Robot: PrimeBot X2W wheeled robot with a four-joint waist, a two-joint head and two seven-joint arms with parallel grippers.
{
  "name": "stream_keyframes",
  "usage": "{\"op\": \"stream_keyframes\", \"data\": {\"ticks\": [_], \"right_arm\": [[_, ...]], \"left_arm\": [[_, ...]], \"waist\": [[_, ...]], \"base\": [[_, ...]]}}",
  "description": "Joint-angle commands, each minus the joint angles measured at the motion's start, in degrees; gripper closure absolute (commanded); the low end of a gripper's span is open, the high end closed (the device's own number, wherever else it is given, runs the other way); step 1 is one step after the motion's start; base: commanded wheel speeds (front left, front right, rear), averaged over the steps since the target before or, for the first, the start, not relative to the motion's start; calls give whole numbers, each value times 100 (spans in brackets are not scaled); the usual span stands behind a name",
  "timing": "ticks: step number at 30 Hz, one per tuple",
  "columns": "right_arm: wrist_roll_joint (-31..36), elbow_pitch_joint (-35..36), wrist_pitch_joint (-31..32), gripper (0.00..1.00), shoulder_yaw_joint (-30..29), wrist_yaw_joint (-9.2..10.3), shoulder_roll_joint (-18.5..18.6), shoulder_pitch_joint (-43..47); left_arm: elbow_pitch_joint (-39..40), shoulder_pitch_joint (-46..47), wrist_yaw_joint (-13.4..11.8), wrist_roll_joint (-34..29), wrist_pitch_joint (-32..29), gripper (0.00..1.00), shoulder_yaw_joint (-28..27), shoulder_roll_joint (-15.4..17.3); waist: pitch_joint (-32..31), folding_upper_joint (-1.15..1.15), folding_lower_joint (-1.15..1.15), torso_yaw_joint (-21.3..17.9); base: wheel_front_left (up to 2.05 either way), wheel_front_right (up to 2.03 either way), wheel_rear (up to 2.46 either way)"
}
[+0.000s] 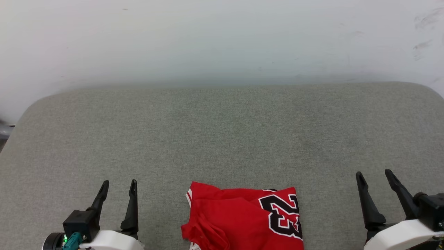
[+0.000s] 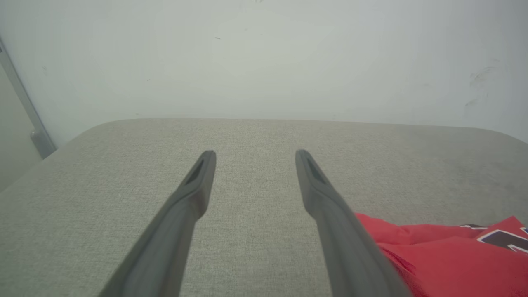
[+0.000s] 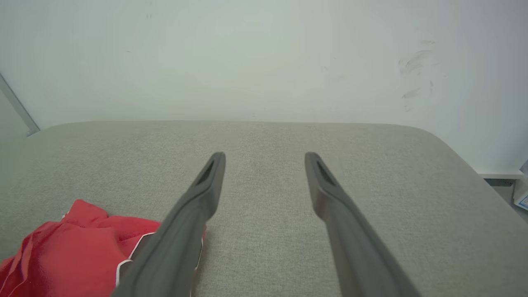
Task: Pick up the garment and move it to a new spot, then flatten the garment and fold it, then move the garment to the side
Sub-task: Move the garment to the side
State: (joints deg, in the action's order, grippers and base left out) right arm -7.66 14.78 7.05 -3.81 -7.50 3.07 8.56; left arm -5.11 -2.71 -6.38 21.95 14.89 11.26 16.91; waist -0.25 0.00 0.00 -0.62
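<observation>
**Desk:** On the grey padded table (image 1: pixel 222 132), from left, what do we have?

**Field:** Our left gripper (image 1: pixel 119 182), fingers spread wide, empty. The garment (image 1: pixel 239 218), heaped at the near edge between our arms. Our right gripper (image 1: pixel 373 172), equally wide, holding nothing.

**Desk:** What could go wrong for us?

**Field:** We judge a pinch may catch one layer only, so the heap drags unevenly, or slips off that near edge.

**Desk:** Its look?

**Field:** Red, rumpled, doubled over itself. We see striped trim at left and black white-outlined numerals at right.
</observation>
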Motion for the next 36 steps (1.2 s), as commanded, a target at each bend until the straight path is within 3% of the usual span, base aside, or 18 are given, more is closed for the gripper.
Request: {"op": "stream_keyframes", "data": {"ticks": [1,9,20,32,33,34,36], "right_arm": [[-52,-30,93,0,-91,3,-23,91],[-878,-544,1076,0,-307,3,123,50],[-2298,-1297,2488,0,802,3,483,-362],[-2978,-2570,3076,0,1687,6,521,-850],[-3006,-2622,3093,55,1762,6,542,-882],[-3006,-2622,3093,55,1762,6,542,-882],[-3089,-2675,3099,92,1845,7,528,-938]], "left_arm": [[5,79,-10,37,17,0,-2,-29],[112,327,60,-6,31,0,-24,-71],[139,681,227,-86,33,0,-109,-247],[65,825,443,-235,35,0,-332,-434],[58,832,443,-258,35,0,-350,-442],[58,832,443,-258,35,0,-350,-442],[45,841,469,-286,35,0,-385,-463]], "waist": [[30,0,0,20],[412,0,0,211],[972,0,0,465],[1213,0,0,574],[1223,0,0,574],[1223,0,0,574],[1228,0,0,564]], "base": [[0,0,0],[0,0,0],[0,0,0],[0,0,0],[0,0,0],[0,0,0],[0,0,0]]}}
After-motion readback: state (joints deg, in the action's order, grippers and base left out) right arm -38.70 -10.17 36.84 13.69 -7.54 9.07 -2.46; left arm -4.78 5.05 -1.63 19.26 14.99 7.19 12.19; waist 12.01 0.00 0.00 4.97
